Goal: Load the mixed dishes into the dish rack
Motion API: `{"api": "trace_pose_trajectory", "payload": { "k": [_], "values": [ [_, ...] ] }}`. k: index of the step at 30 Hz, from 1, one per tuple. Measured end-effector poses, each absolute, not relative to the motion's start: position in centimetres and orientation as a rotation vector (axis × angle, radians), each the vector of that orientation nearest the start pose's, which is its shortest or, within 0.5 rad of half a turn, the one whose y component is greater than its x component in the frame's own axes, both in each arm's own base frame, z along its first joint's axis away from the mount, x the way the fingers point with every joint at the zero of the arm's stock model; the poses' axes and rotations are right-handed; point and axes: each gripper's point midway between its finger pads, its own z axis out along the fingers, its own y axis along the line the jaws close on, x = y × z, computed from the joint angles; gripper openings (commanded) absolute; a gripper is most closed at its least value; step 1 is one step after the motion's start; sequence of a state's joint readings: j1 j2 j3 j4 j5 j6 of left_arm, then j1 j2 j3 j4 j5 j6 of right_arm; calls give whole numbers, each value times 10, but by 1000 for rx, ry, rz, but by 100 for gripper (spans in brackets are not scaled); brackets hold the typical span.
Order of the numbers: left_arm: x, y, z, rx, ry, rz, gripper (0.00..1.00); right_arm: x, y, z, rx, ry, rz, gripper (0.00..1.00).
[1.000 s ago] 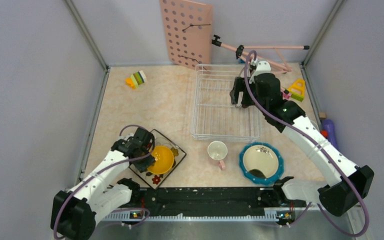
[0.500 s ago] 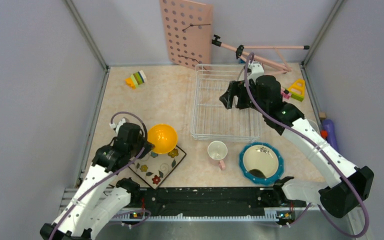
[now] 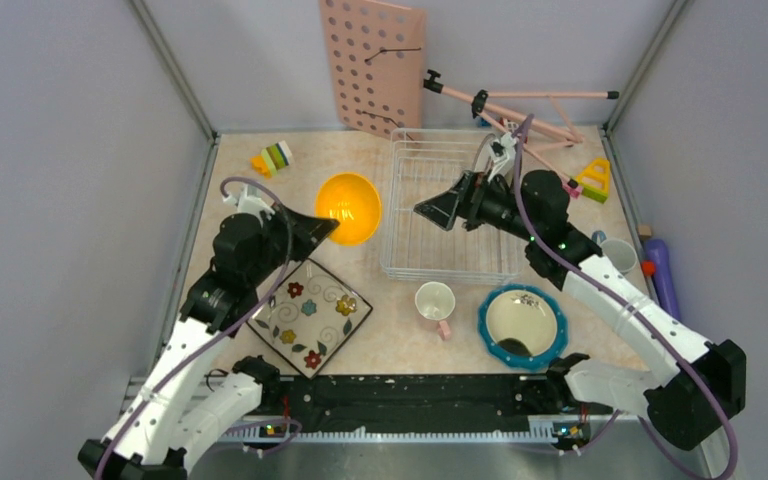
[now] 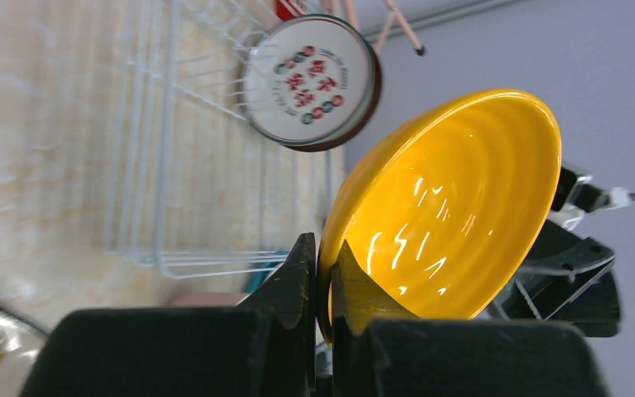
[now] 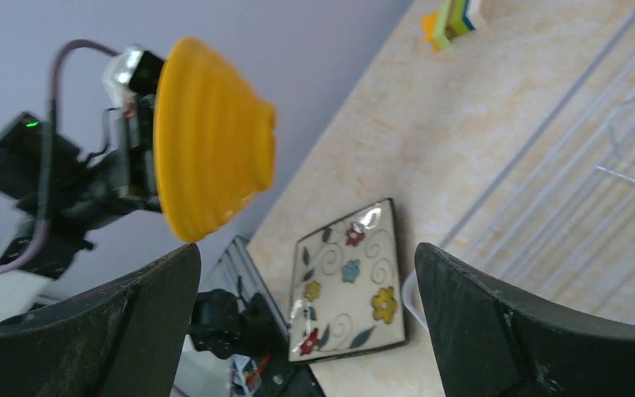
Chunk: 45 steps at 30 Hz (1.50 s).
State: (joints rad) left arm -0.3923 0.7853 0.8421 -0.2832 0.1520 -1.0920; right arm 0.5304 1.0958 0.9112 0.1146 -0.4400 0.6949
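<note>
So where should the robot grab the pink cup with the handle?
Probably its rim, from straight above. The pink cup stands upright, mouth open upward, so one finger can slip inside and one outside. Its handle sticks out on the near side, so pinch a side without it.

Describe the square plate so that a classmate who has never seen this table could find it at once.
Start at the white wire rack at the back of the table, then look toward the near left corner. The plate lies flat there, left of the pink-handled cup. It alone is square, dark-edged, with painted flowers and swirls.
</note>
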Motion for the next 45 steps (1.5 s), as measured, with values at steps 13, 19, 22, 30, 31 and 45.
{"api": "trace_pose_trajectory", "payload": {
  "k": [13,19,22,30,31,45],
  "values": [
    [289,-232,326,-520,1814,-1570,0,245,280,373,-208,1517,1549,99],
    [288,-239,325,-510,1835,-1624,0,257,287,360,-198,1545,1552,99],
    [287,-241,321,-509,1854,-1633,0,262,290,354,-199,1564,1549,99],
    [285,-244,317,-498,1885,-1650,0,261,302,361,-247,1530,1581,98],
    [285,-244,316,-498,1887,-1650,0,261,303,361,-250,1527,1584,97],
    [288,-248,309,-485,1914,-1664,0,268,310,358,-219,1540,1609,31]
  ]
}}
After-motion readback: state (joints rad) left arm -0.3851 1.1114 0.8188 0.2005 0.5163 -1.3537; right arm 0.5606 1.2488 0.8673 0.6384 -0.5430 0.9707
